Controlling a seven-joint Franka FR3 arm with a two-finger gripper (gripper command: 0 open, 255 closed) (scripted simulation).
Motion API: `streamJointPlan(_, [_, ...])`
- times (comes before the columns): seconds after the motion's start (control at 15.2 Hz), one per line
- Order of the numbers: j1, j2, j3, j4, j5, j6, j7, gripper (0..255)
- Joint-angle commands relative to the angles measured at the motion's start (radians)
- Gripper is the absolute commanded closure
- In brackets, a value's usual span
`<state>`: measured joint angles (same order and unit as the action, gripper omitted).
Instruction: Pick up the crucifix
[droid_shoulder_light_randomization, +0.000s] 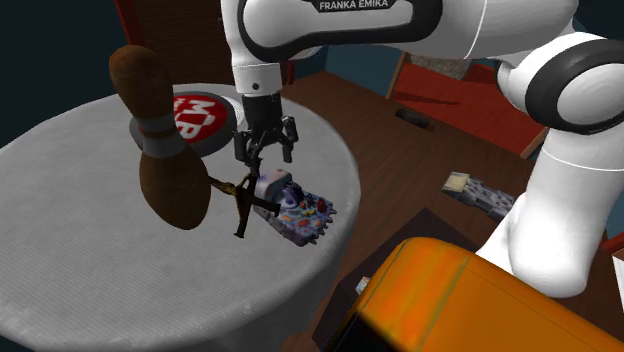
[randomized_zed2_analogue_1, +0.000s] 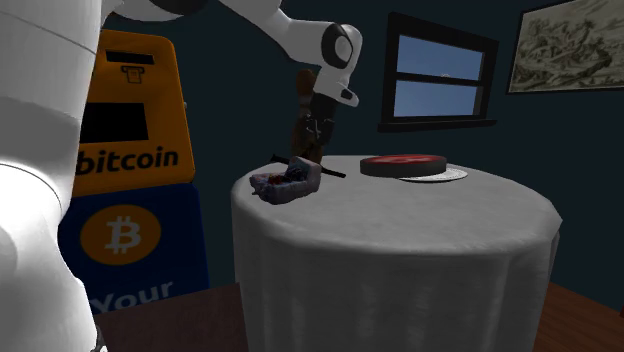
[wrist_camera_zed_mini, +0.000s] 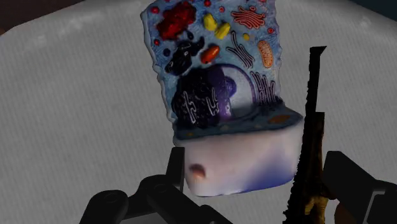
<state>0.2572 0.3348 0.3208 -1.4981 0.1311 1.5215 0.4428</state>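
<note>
Dark and thin, the crucifix (wrist_camera_zed_mini: 312, 127) is laid near the surface's (droid_shoulder_light_randomization: 80, 250) stand-side edge, touching a cell model (wrist_camera_zed_mini: 222, 95). It is seen just inside one finger of the spread claw (wrist_camera_zed_mini: 259, 164), its long axis crosswise to the closing line.

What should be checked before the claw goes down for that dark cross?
1. The claw is open: ok.
2. The crucifix lies between the claw's fingers: ok, close to one finger.
3. Nothing else sits between the fingers: not ok, the colourful block is there too.
4. The crucifix lies flat on the table: cannot tell.
5. The brown pin stands clear of the claw: cannot tell.
</note>
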Motion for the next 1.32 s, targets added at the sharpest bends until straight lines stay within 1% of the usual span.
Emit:
streamJointPlan(0.0, [0.035, 0.112, 0.006, 0.140, -0.024, -0.037, 0.038, 0])
streamJointPlan(0.13, [0.074, 0.222, 0.008, 0.287, -0.045, -0.085, 0.069, 0])
streamJointPlan(0.33, [0.140, 0.403, 0.006, 0.556, -0.076, -0.185, 0.108, 0])
streamJointPlan(0.79, [0.129, 0.388, 0.002, 0.437, -0.075, -0.082, 0.090, 0])
streamJointPlan(0.92, [0.128, 0.388, 0.001, 0.428, -0.075, -0.075, 0.088, 0])
streamJointPlan(0.99, [0.128, 0.387, 0.001, 0.427, -0.075, -0.074, 0.089, 255])
streamJointPlan(1.25, [0.128, 0.388, 0.001, 0.427, -0.075, -0.074, 0.089, 255])
